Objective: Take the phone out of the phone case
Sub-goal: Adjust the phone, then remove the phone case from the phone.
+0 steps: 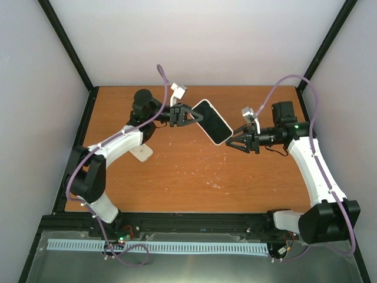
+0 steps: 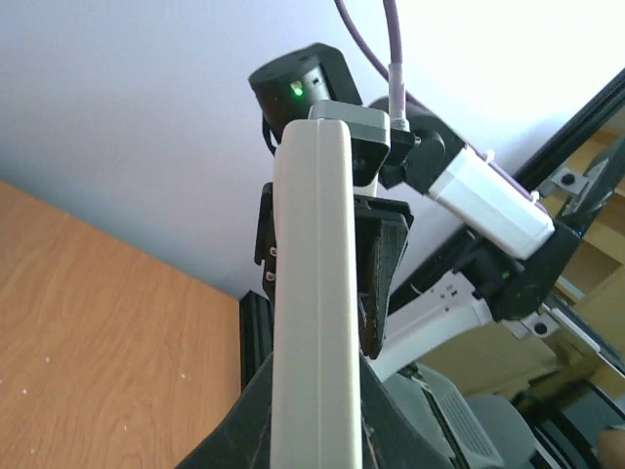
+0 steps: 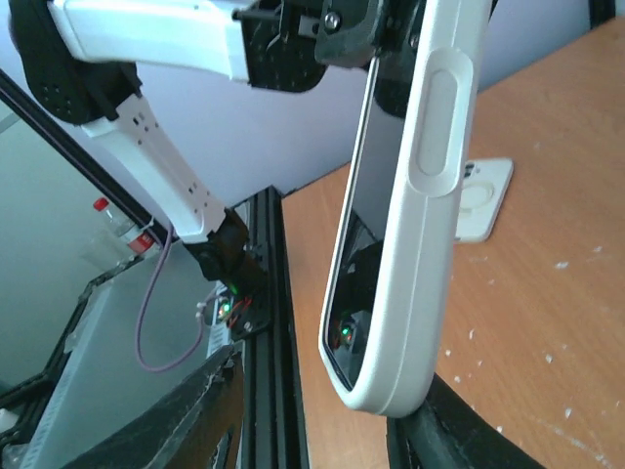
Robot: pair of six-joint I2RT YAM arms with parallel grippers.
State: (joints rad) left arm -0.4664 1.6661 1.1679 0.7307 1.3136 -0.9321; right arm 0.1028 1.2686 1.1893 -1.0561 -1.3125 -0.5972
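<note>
The phone [image 1: 213,122], dark screen up, sits in its white phone case [image 1: 203,104] and hangs tilted above the table. My left gripper [image 1: 187,115] is shut on its upper left end; in the left wrist view the case edge [image 2: 314,293] runs straight up between that gripper's [image 2: 314,430] jaws. My right gripper [image 1: 231,140] is open and straddles the lower right end. In the right wrist view the case [image 3: 430,195] touches the right finger [image 3: 449,435], the screen [image 3: 356,293] faces the left finger [image 3: 190,415] across a gap, and the gripper [image 3: 317,430] holds nothing.
A flat white phone case lies on the wooden table [image 1: 194,177] under the left arm, also seen past the phone as a white phone case. Black frame rails [image 1: 73,153] border the table. A white slotted duct [image 1: 159,246] runs along the near edge.
</note>
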